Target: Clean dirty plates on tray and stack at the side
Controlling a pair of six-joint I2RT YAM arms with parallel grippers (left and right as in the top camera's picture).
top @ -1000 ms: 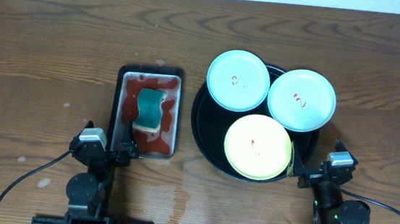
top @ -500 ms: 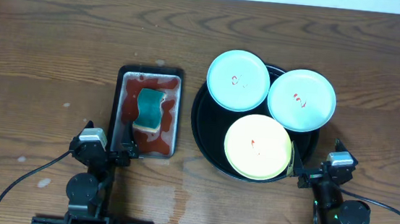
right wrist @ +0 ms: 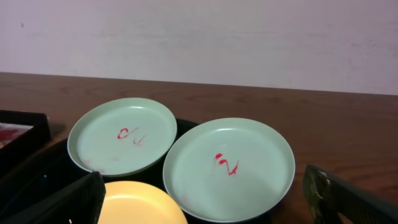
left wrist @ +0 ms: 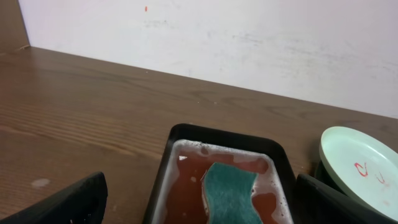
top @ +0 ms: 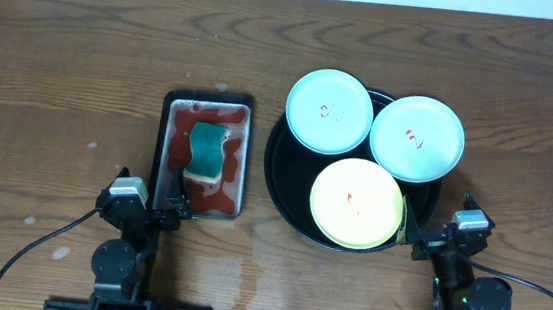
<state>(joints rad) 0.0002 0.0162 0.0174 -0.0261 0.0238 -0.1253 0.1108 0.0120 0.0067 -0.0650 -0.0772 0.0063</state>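
Three plates lie on the round black tray (top: 284, 181): a pale blue plate (top: 329, 111) at the back left, a pale blue plate (top: 417, 138) at the back right, a pale yellow plate (top: 357, 203) at the front. Each has red smears at its centre. In the right wrist view the two blue plates (right wrist: 122, 135) (right wrist: 229, 168) and the yellow plate (right wrist: 142, 204) show. My right gripper (right wrist: 208, 205) is open and empty at the tray's front right edge. My left gripper (left wrist: 199, 205) is open and empty at the near end of the pan.
A rectangular black pan (top: 208, 99) of reddish liquid stands left of the tray, with a teal sponge (top: 207, 150) in it; both show in the left wrist view (left wrist: 224, 138) (left wrist: 228, 199). A pale wall runs along the table's far edge.
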